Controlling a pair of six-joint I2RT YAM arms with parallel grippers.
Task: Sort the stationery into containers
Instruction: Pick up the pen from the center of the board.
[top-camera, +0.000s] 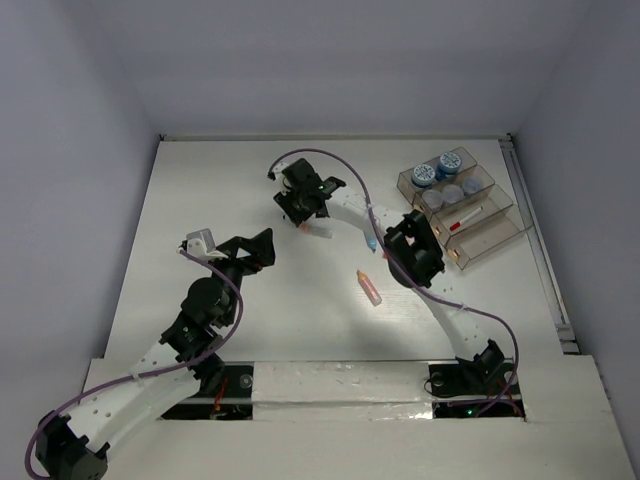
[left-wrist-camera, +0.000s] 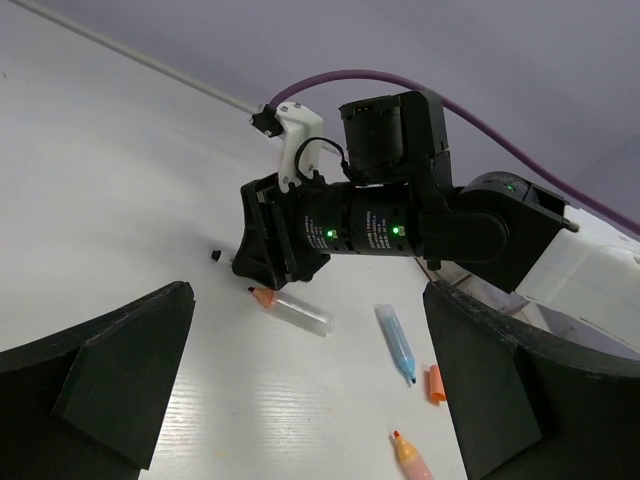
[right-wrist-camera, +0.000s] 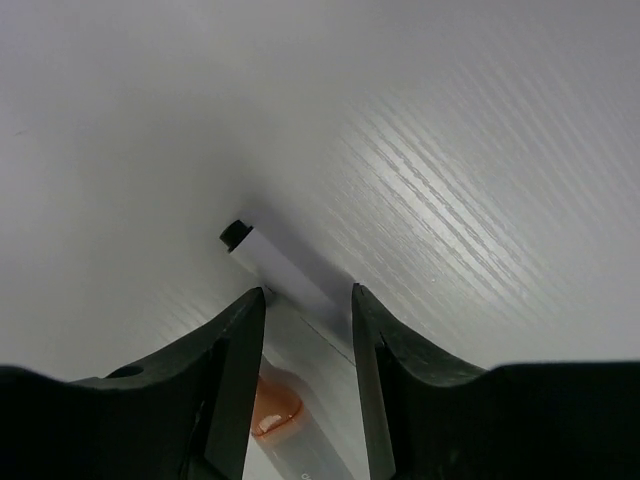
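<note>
My right gripper (top-camera: 300, 212) is down at the table in the far middle. In its wrist view its jaws (right-wrist-camera: 308, 295) stand narrowly open astride a thin white pen (right-wrist-camera: 272, 262) with a black end and a clear stick with an orange tip (right-wrist-camera: 272, 412). The left wrist view shows that gripper (left-wrist-camera: 262, 268) over the clear stick (left-wrist-camera: 292, 308). A blue stick (left-wrist-camera: 396, 342), a small orange piece (left-wrist-camera: 435, 385) and a pink stick (left-wrist-camera: 410, 455) lie near it. My left gripper (top-camera: 255, 248) is wide open and empty. The smoky-brown tray (top-camera: 500, 235) at the far right holds blue-lidded jars (top-camera: 423, 175) and a white pen (top-camera: 466, 218).
The right arm's elbow (top-camera: 412, 250) sits between the loose sticks and the tray. The pink stick (top-camera: 369, 287) and blue stick (top-camera: 371, 243) lie beside that arm. A purple cable (top-camera: 330, 160) loops over the right wrist. White walls bound the table at the back and sides.
</note>
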